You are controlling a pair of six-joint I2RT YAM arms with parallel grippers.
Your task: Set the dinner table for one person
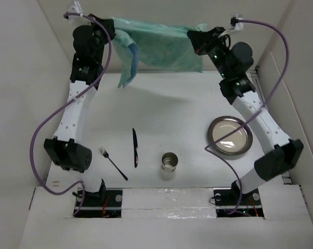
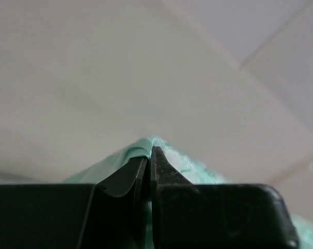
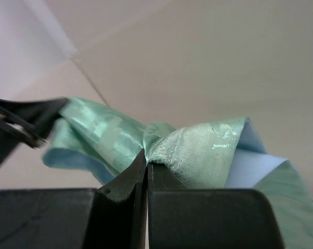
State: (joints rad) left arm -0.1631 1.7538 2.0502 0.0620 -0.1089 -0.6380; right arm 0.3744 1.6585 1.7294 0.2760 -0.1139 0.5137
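A mint-green cloth mat [image 1: 161, 45] hangs above the far end of the dinner table [image 1: 167, 109], stretched between both grippers. My left gripper [image 1: 111, 23] is shut on its left corner, and green cloth [image 2: 146, 146] pokes out past the closed fingertips. My right gripper [image 1: 194, 35] is shut on the right corner, where the cloth [image 3: 198, 150] bunches over the fingers. A fold with a blue underside [image 1: 129, 67] droops at the left. On the tabletop lie a fork [image 1: 113, 163], a black knife [image 1: 135, 147], a metal cup [image 1: 169, 162] and a round metal plate [image 1: 229, 136].
White walls enclose the table on the left, far and right sides. Purple cables [image 1: 42, 135] loop off both arms. The arm bases [image 1: 99, 199] sit at the near edge.
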